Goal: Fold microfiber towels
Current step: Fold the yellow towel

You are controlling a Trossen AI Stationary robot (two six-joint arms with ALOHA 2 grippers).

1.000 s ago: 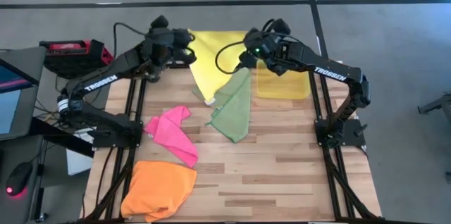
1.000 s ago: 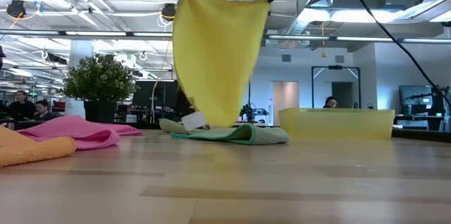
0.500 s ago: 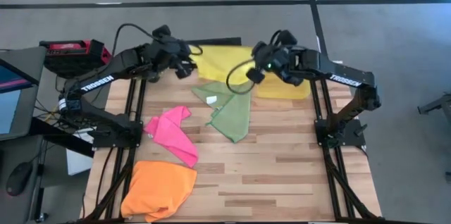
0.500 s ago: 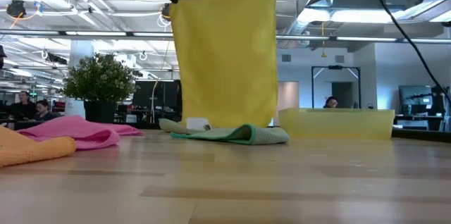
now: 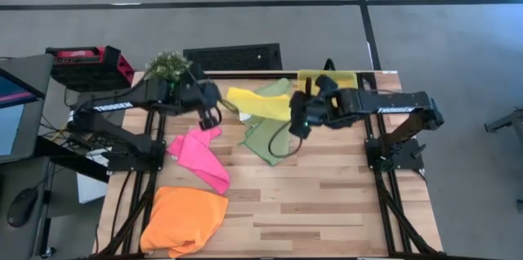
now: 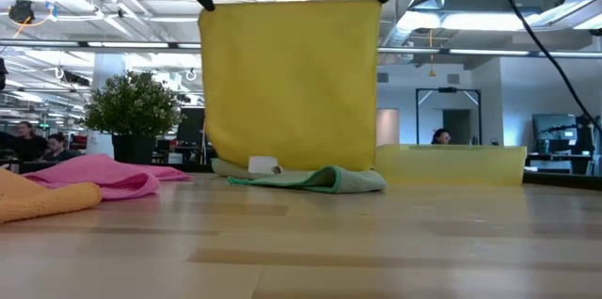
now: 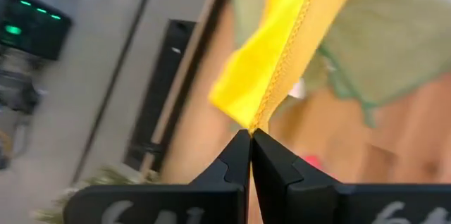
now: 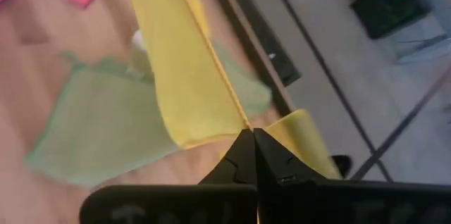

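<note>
The bright yellow towel [image 6: 292,83] hangs as a broad sheet between my two grippers over the far half of the table. My left gripper [image 5: 214,114] and my right gripper [image 5: 296,121] are each shut on one of its upper corners. Its lower edge [image 6: 282,165] reaches down to the pale green towel [image 5: 268,136], which lies crumpled on the table; whether they touch I cannot tell. The pink towel [image 5: 200,154] and the orange towel [image 5: 184,219] lie bunched near the left and near edges. My left gripper pinches the yellow towel's upper left corner [image 7: 258,117] at the stitched hem between its two fingertips, slanting down from the table's left. The cloth hangs below it. My right gripper pinches the other upper corner [image 8: 236,122] the same way, slanting down from the right. The top edge [image 6: 292,2] runs straight between them.
A translucent yellow tray [image 5: 327,78] stands at the far right of the table, a potted plant [image 5: 169,65] at the far left corner. Bare wood lies in the middle and to the near right [image 5: 343,203].
Both grippers have come from above the table's far edge toward its near edge and a little down, tipping their fingers downward, still shut. The yellow towel has travelled with them. Its lower part, bunched to a point before, now hangs wide and flat over the green towel.
</note>
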